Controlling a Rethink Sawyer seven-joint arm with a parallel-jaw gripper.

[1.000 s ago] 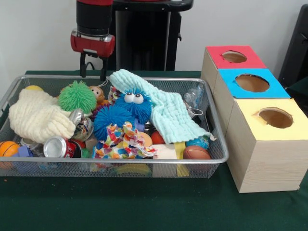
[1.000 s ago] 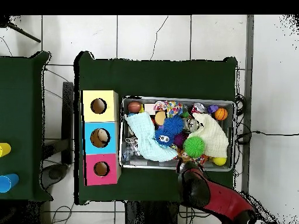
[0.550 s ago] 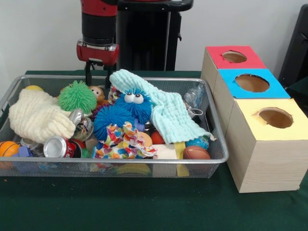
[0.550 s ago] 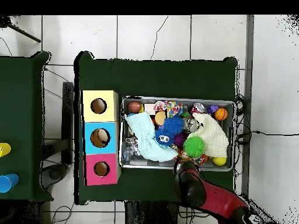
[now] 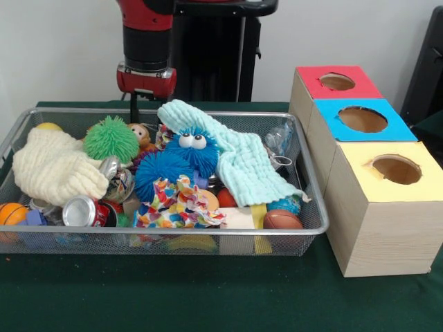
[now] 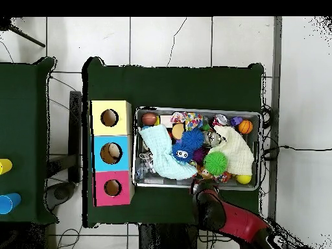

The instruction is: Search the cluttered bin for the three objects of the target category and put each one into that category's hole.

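Front view: the gripper (image 5: 143,111) has slid sideways along the bin's (image 5: 315,207) far rim, empty, its opening unclear; the search continues.

The bin (image 5: 304,228) below the gripper (image 5: 145,111) is fine silvery wire mesh. Beside the gripper lies a nubbly pale green cloth (image 5: 239,162); further off, a rough cream knit cloth (image 5: 52,169). The green ball (image 5: 111,138) nearest the gripper and the blue ones (image 5: 159,173) bristle with rubbery spikes. A crushed can (image 5: 83,211) shines metallic. The boxes (image 5: 381,228), well away, are matt pale wood with coloured paper tops. The worktop (image 5: 208,297) wears dark green felt-like cloth.
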